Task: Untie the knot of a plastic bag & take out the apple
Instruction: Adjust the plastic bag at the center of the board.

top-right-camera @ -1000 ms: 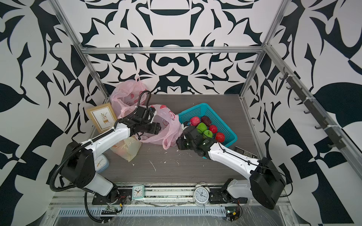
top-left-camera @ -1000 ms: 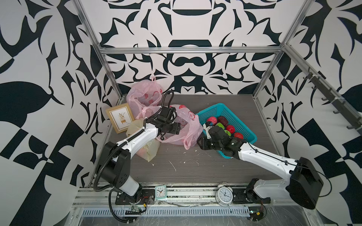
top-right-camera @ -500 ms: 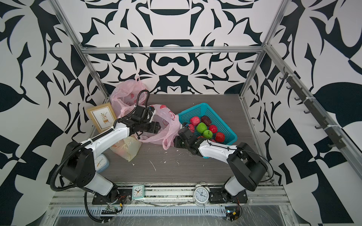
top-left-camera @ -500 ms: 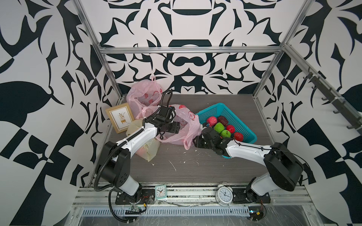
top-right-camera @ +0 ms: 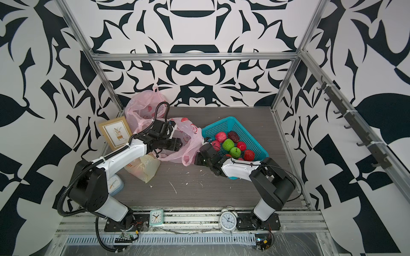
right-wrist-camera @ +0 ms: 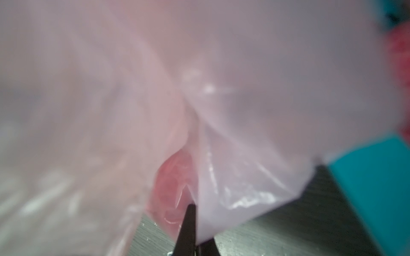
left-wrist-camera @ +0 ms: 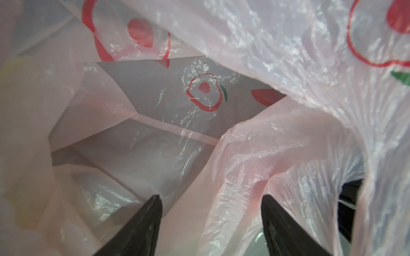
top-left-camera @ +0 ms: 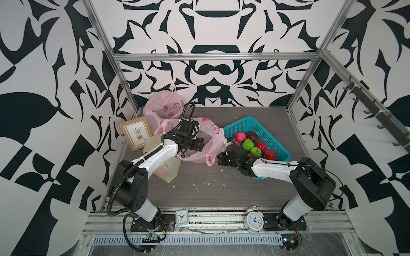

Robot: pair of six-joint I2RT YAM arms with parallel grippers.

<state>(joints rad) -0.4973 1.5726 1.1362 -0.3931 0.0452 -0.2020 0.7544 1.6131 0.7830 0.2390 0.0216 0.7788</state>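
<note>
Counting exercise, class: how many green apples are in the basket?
2: one green apple beside the dark fruit, the other green apple just in front of it. More may hide underneath.

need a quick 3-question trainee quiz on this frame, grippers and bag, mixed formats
1. True or false: the left gripper is open, with its fingers inside the open pink bag.
2. The right gripper is: A) open above the basket; B) shut on the open pink bag's edge; C) shut on the picture frame.
3. How many green apples lie in the teal basket?

Key: 1 true; 2 B; 3 two.
</note>
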